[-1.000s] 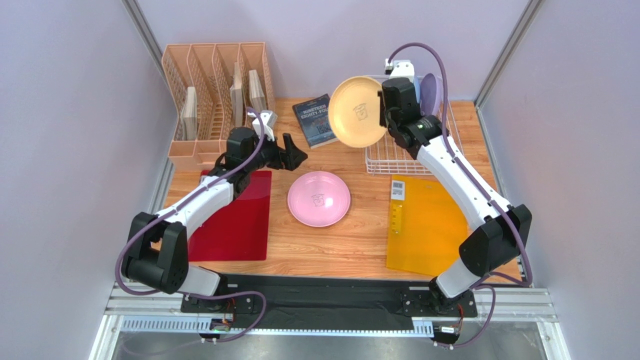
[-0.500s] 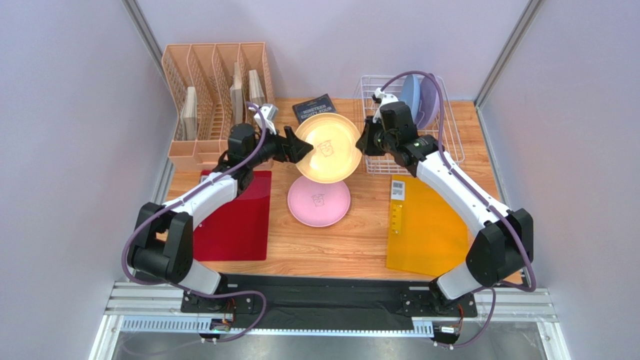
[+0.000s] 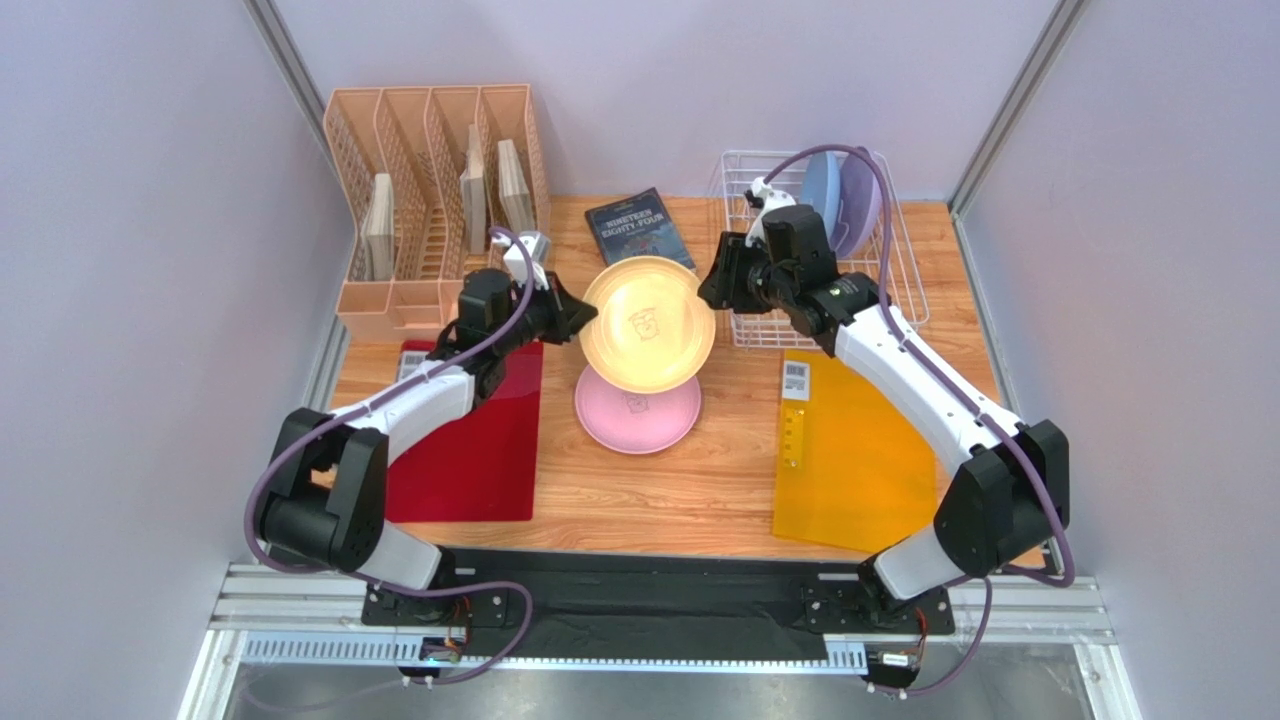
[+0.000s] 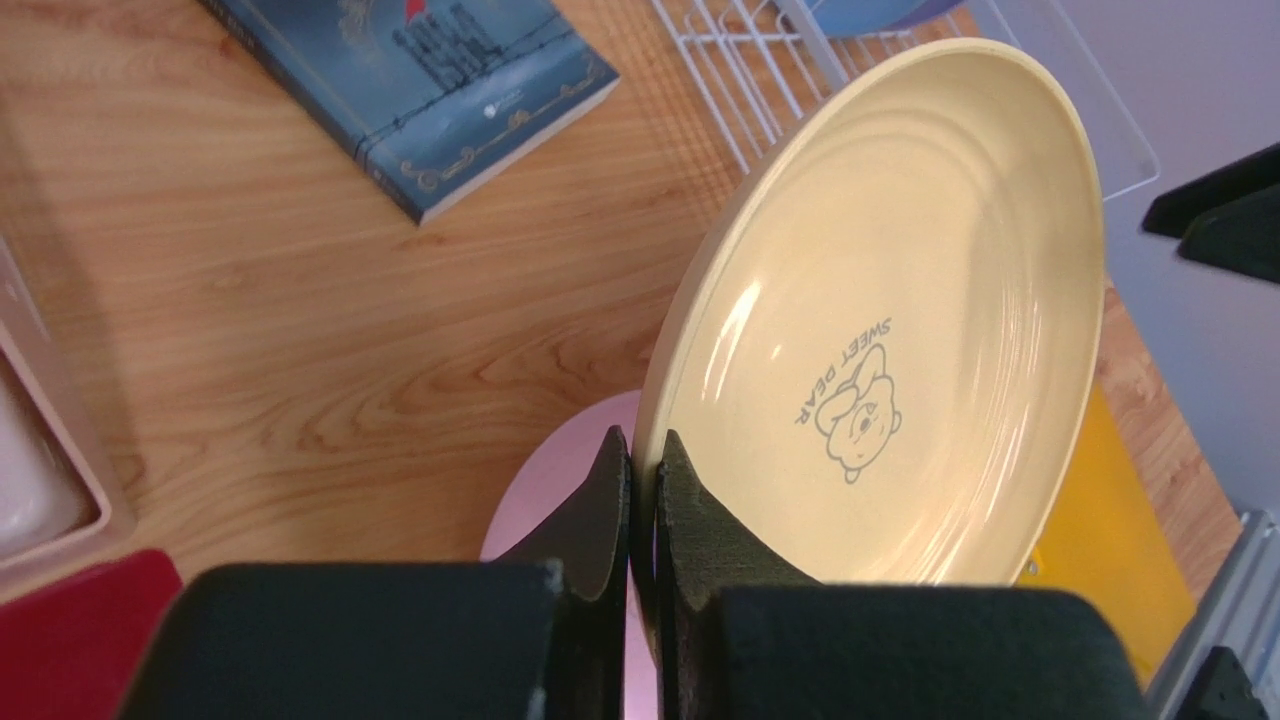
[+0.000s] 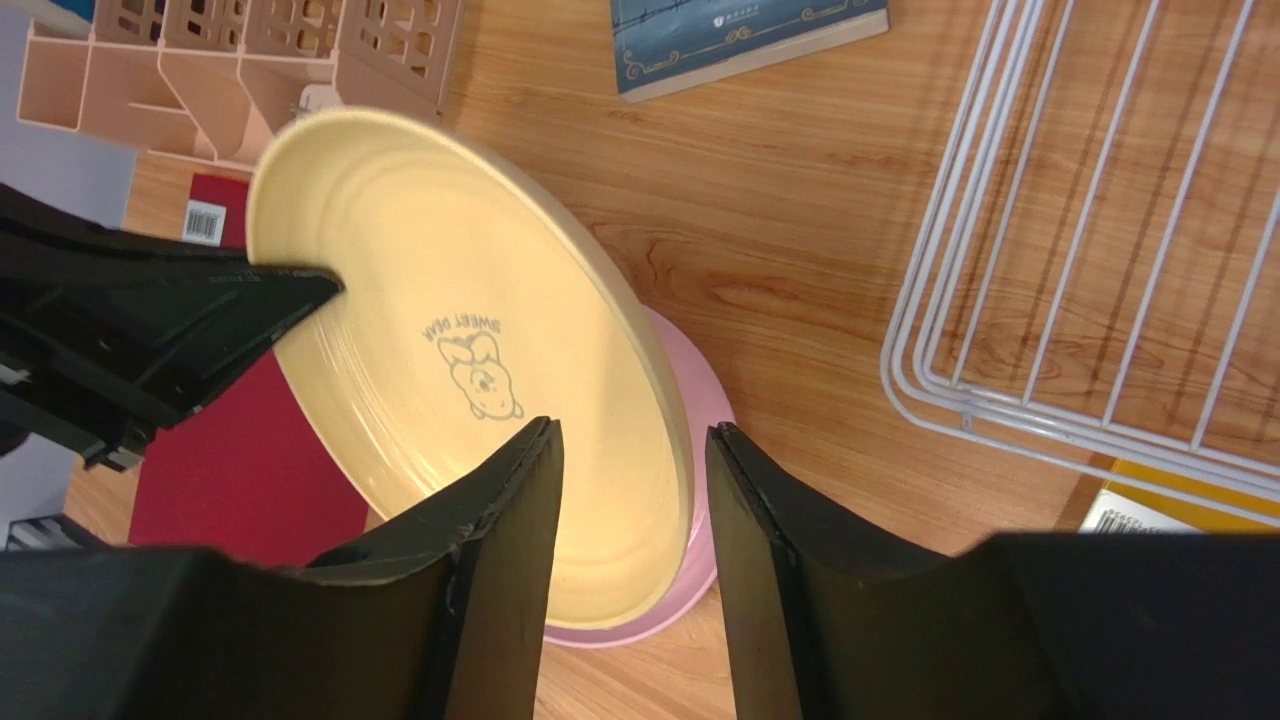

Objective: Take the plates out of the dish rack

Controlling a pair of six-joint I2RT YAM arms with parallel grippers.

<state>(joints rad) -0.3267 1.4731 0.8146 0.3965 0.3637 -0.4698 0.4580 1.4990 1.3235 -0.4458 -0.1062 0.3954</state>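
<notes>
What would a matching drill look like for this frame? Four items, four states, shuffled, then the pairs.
Items:
1. cream plate
2. pink plate
3. light blue plate
4. book

States:
A. standing in the dish rack
B. flat on the table, partly under a tilted plate
C. lying cover up near the back of the table
D. pinched at its rim by the left tool

Pairs: 1-D; 2-B; 3-A; 4-C

The wooden table [image 3: 661, 503] carries a peach file organiser [image 3: 428, 165] in the upper left, a dark blue book [image 3: 631, 233] at upper centre and a white wire dish rack [image 3: 906, 293] in the upper right. A pink plate [image 3: 639, 431] lies in the centre, between a red mat [image 3: 466, 450] on the left and an orange mat [image 3: 857, 465] on the right.
</notes>
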